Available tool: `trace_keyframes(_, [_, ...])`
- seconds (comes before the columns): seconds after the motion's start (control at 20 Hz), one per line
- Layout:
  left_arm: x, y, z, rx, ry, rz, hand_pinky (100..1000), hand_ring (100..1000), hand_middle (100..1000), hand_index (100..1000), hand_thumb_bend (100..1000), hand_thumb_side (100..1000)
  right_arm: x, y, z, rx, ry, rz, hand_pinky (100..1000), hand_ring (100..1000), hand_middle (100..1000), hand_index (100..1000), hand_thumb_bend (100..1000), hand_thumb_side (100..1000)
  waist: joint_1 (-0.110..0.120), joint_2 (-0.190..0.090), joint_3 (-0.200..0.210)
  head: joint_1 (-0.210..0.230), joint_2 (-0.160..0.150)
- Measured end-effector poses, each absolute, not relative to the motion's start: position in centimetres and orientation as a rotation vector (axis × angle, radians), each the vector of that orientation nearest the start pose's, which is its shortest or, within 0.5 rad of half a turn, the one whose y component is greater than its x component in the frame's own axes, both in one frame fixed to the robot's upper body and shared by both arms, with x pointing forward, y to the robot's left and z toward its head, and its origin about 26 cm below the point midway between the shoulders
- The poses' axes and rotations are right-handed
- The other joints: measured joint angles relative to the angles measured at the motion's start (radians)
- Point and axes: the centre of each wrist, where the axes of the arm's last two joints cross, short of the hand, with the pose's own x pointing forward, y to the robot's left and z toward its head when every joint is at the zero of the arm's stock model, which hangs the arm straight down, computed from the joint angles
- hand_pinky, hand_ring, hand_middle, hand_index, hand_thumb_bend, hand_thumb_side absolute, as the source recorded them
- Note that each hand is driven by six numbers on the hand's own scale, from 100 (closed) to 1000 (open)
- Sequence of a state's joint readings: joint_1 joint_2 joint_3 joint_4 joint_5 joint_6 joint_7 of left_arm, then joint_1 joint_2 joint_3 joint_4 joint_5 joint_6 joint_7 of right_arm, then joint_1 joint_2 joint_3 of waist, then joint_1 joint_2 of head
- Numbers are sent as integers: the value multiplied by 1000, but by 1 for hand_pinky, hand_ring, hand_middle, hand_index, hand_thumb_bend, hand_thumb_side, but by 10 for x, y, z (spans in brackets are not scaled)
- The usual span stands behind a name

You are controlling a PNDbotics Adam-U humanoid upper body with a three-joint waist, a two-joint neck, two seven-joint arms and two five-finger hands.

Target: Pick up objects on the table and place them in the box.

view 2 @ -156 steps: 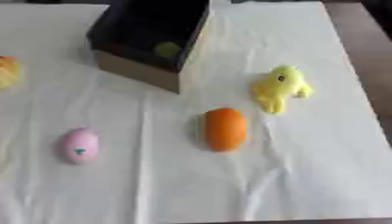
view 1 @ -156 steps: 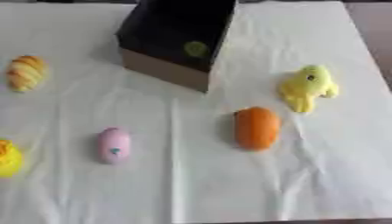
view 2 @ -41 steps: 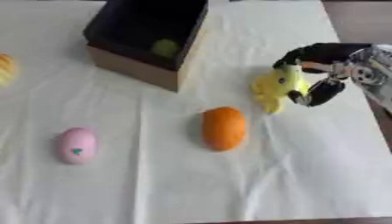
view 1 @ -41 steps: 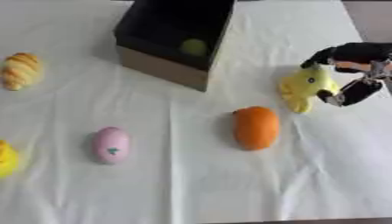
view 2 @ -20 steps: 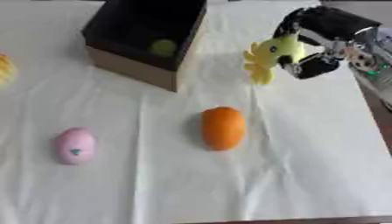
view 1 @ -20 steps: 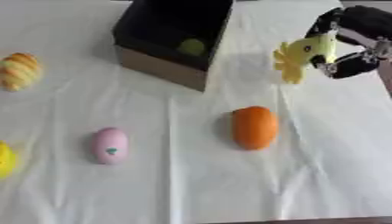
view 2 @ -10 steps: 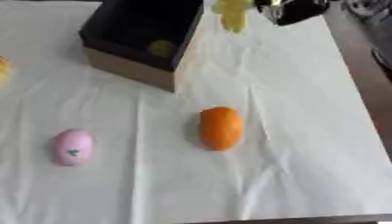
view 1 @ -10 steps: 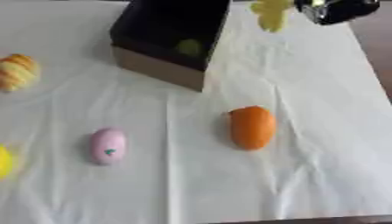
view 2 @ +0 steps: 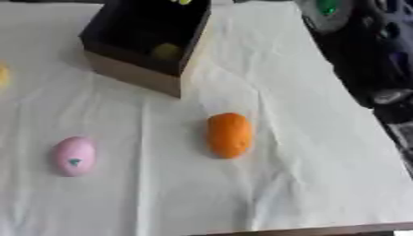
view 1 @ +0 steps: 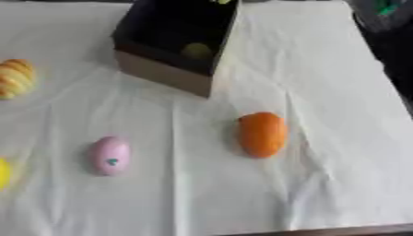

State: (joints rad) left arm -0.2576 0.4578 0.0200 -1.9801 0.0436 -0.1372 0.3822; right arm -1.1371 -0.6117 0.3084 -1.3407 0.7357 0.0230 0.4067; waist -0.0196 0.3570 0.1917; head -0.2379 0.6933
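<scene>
A white cloth (view 1: 322, 92) is spread over the table, and a dark box (view 1: 174, 50) with a brown outer wall is set at the far middle, its opening turned up toward the viewer. A small yellow-green round object (view 1: 197, 50) is seen inside the box, and a sliver of yellow (view 2: 182, 2) is visible at the top edge above the box's far rim; what it belongs to cannot be told. An orange oval object (view 1: 261, 134) lies on the cloth near and to the right of the box, well apart from it. A pink egg-shaped object (view 1: 109, 155) with a small dark mark is placed nearer, to the left. A striped orange-and-cream object (view 1: 16, 77) is seen at the left edge, and a yellow object (view 1: 4, 173) is cut off lower on that edge. The robot's dark right arm (view 2: 367, 60) is seen along the far right side; neither hand is shown, so the state of the fingers cannot be told.
</scene>
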Motion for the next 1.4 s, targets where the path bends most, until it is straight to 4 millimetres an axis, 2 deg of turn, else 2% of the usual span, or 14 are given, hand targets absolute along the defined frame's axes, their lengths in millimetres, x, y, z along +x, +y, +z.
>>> trace_keyframes(0.35, [298,287,201,395,-2423,-46,763,824,770,863,422,784,454,-201,339,-1143,-1709,1479,797,684,509,497,100,100,0,0,14,-13,-1])
trace_keyframes(0.65, [298,286,201,390,-2424,-50,762,823,770,863,424,784,468,-199,318,-1138,-1632,1515,810,746,602,633,100,100,0,0,19,-14,-1])
trace_keyframes(0.75, [298,286,201,390,-2424,-50,761,823,770,863,424,784,470,-199,315,-1137,-1614,1531,821,787,689,719,100,100,0,0,19,-14,-1])
trace_keyframes(0.8, [298,286,201,390,-2424,-50,761,823,770,863,424,784,471,-199,313,-1137,-1606,1540,842,850,784,802,100,257,0,0,19,-14,-1])
trace_keyframes(0.85, [298,286,201,390,-2424,-50,761,823,770,863,424,784,471,-199,313,-1138,-1600,1546,851,875,818,834,100,319,0,0,19,-14,-1])
trace_keyframes(0.9, [298,286,201,390,-2424,-50,761,824,770,863,425,783,471,-199,313,-1143,-1597,1550,876,932,884,892,100,443,0,0,19,-14,-1])
trace_keyframes(0.95, [298,286,201,389,-2424,-50,761,823,770,863,425,783,471,-199,313,-1148,-1594,1551,880,944,897,903,100,465,0,0,19,-13,-1])
trace_keyframes(1.0, [298,286,201,389,-2423,-51,760,823,770,863,426,783,471,-199,313,-1156,-1590,1552,883,950,900,910,100,524,0,0,19,-12,-1])
trace_keyframes(1.4, [298,286,201,384,-2422,-47,760,824,770,863,429,781,470,-199,314,-1208,-1587,1522,890,947,902,921,100,487,0,-4,18,-11,0])
